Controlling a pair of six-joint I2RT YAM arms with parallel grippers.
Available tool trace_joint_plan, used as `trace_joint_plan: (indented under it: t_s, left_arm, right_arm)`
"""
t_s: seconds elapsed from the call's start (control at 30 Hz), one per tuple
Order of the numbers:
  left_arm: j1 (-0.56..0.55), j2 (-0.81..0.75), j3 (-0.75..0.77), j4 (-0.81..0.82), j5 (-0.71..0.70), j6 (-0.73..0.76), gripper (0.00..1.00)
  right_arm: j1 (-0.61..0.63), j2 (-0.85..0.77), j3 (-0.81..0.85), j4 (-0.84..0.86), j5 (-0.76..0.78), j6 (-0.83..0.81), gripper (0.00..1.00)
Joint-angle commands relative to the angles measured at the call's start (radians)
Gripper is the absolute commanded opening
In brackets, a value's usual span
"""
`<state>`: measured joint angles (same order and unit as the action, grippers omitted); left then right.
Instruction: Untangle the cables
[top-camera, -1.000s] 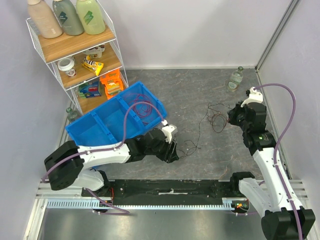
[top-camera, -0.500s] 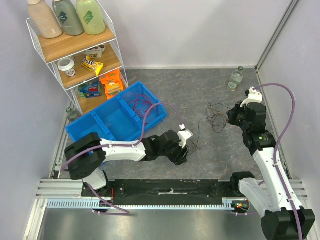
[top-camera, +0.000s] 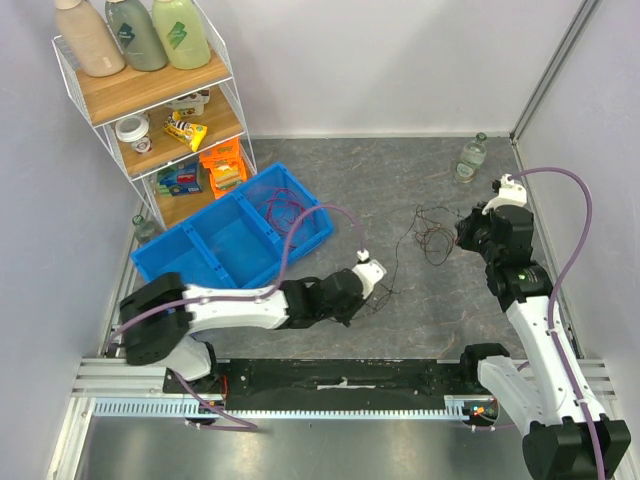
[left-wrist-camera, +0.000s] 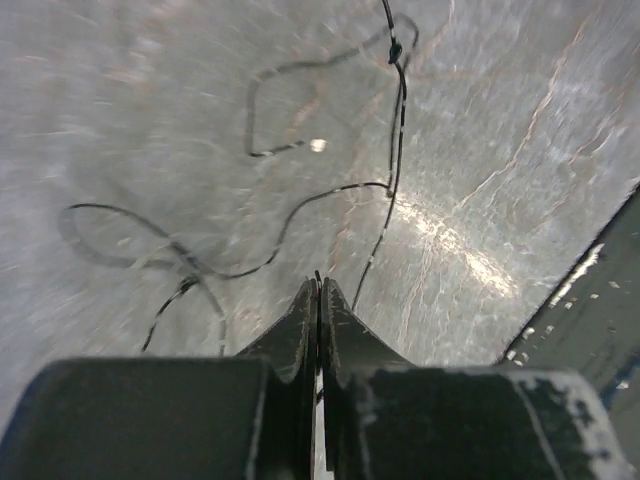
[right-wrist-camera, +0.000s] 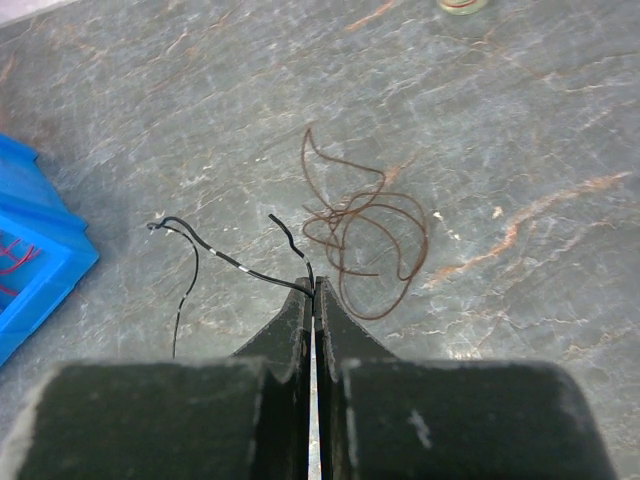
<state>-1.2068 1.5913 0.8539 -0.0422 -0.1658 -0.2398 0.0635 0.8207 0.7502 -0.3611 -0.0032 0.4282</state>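
Red cables (top-camera: 285, 212) lay looped in the blue bin (top-camera: 215, 262) by the tabletop's (top-camera: 380, 180) left edge. Near the front edge the left claw (left-wrist-camera: 318, 290) was pressed together, with thin black cable (left-wrist-camera: 300, 205) squiggling loosely just ahead. Toward the right edge a brown scribbled bundle (right-wrist-camera: 365, 235) lay flat, and the right claw (right-wrist-camera: 314, 290) was clamped on the black cable's end

Far tabletop (top-camera: 370, 180) centre open; blue bin (top-camera: 215, 250), shelf rack (top-camera: 150, 110) block left; bottle (top-camera: 472, 157) far-right; cables (top-camera: 437, 243) strewn centre.
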Motion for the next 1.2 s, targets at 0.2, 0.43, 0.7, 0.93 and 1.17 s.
trace_joint_plan:
  t_s: [0.2, 0.43, 0.7, 0.93, 1.17]
  left_arm:
    - [-0.008, -0.824, -0.088, -0.214, -0.339, -0.095, 0.02]
    - [-0.01, -1.169, 0.006, -0.355, -0.402, -0.076, 0.02]
    - [-0.008, -1.116, 0.131, -0.398, -0.39, -0.156, 0.02]
    - [-0.008, -1.018, 0.22, -0.43, -0.434, -0.164, 0.01]
    - [-0.008, -1.128, 0.26, -0.539, -0.581, -0.185, 0.02]
  right_arm:
    - [-0.007, 0.023, 0.083, -0.078, 0.382, 0.104, 0.0]
    - [-0.01, 0.07, 0.089, 0.02, 0.192, 0.096, 0.0]
    - [0.07, 0.251, 0.083, 0.013, -0.215, -0.061, 0.1]
    - [0.136, 0.241, 0.101, -0.064, 0.065, -0.06, 0.0]
    - [0.078, 0.209, 0.115, -0.122, 0.396, 0.046, 0.0]
